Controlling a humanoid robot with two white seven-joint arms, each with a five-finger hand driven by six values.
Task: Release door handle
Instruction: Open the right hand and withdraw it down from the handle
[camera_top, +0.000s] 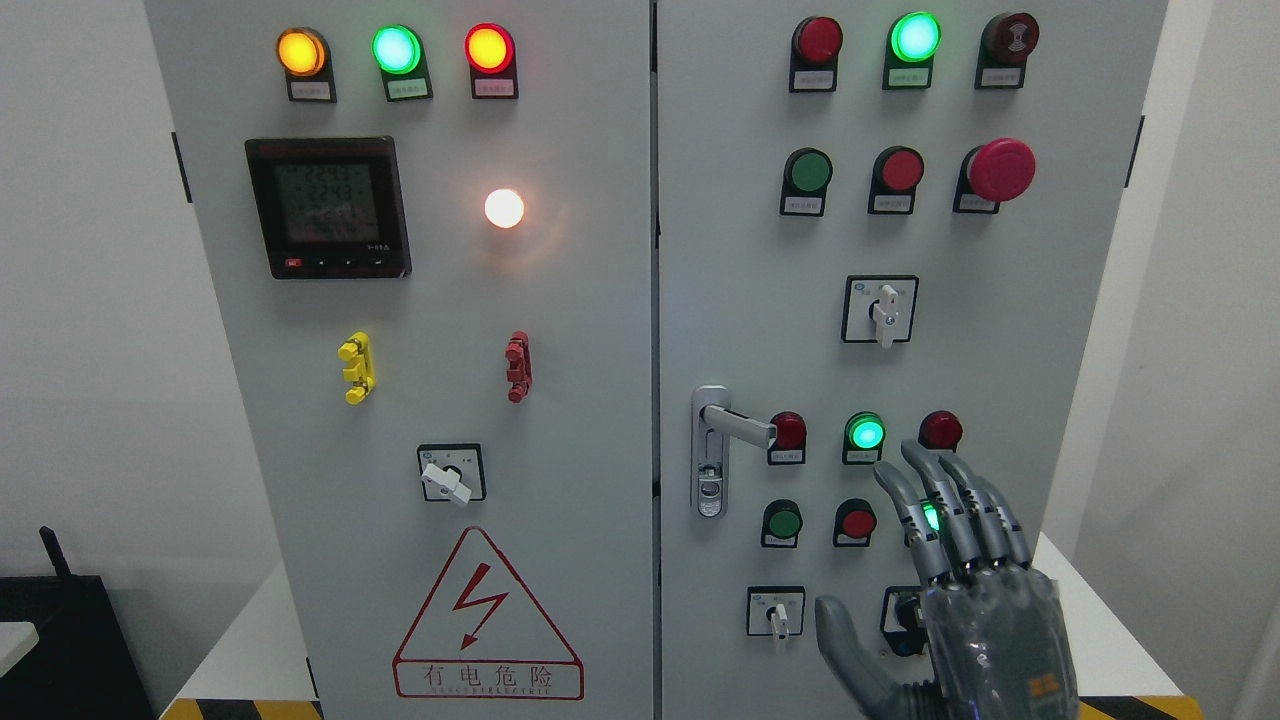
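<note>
- The silver metal lever door handle (738, 425) sat on the left edge of the grey cabinet's right door (740, 250), a little below mid-height. Its long axis ran level, from the pivot on its tall silver lock plate (709, 455) out toward three o'clock, ending just short of a small red indicator lamp (788, 431).
- The grey robotic right hand (960, 580), its arm coming in from the lower right corner, was well apart from the handle. Nothing touched the lever.
- From the hand, the handle lay toward about ten o'clock, up and to the left.
- The hand was released: four fingers (945, 505) stretched up toward eleven o'clock, the thumb (838, 635) spread out toward nine o'clock, and it grasped nothing.
- The fingers partly covered a lit green push button (931, 517) in the lower rows of controls; whether they touched the panel could not be told.
- The left hand did not show, so the right was the only hand near the handle.
- Judging from this, the letting go looked done, with the hand already clear of the lever.
</note>
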